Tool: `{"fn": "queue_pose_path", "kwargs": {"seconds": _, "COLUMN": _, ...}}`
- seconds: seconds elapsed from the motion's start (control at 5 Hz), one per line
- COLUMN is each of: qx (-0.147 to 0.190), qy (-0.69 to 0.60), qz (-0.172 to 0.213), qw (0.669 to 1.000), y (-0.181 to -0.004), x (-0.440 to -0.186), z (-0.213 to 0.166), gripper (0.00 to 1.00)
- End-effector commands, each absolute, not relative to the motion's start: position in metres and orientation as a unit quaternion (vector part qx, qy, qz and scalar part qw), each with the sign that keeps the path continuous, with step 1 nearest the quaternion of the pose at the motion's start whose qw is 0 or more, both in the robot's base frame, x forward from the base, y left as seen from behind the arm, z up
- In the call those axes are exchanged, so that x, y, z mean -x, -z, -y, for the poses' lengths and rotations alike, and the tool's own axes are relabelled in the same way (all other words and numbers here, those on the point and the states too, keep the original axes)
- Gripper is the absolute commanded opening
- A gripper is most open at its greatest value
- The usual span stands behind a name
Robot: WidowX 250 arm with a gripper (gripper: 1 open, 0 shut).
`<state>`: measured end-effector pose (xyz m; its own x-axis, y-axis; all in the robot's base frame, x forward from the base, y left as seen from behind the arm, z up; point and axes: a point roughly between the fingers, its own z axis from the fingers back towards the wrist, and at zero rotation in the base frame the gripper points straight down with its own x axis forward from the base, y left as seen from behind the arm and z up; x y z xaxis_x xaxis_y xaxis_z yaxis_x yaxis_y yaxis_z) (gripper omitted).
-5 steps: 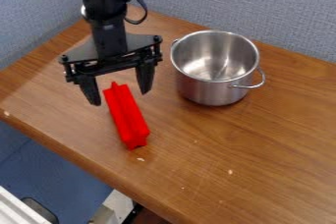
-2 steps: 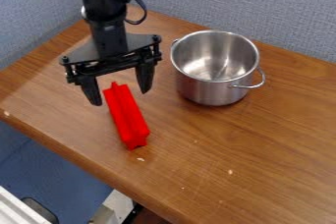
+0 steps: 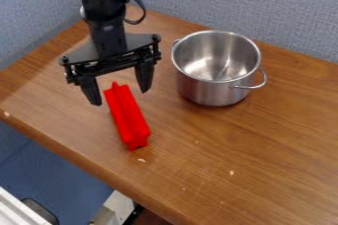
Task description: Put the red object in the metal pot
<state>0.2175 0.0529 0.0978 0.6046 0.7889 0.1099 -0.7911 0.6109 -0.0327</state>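
The red object is a long ridged block lying flat on the wooden table, running from upper left to lower right. Straight above its far end hangs my gripper, pointing down and open, one fingertip on the left of the block's end and the other on its right. Nothing is held. The metal pot, shiny and round with a small side handle, stands upright and empty to the right of the gripper, a short gap away.
The wooden table has its front edge running diagonally close below the red block. Blue floor lies beyond that edge at lower left. A dark cable trails behind the arm at the top.
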Motion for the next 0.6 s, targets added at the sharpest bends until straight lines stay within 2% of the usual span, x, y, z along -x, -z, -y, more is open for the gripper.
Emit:
{"fn": "queue_pose_path", "kwargs": {"seconds": 0.0, "qx": -0.009, "qy": -0.45, "qz": 0.067, "qw": 0.891, "y": -0.102, "x": -0.2213, "z": -0.0576, "gripper": 1.0}}
{"fn": "queue_pose_path", "kwargs": {"seconds": 0.4, "qx": -0.01, "qy": -0.453, "qz": 0.069, "qw": 0.889, "y": -0.1003, "x": -0.2224, "z": -0.0588, "gripper": 1.0}}
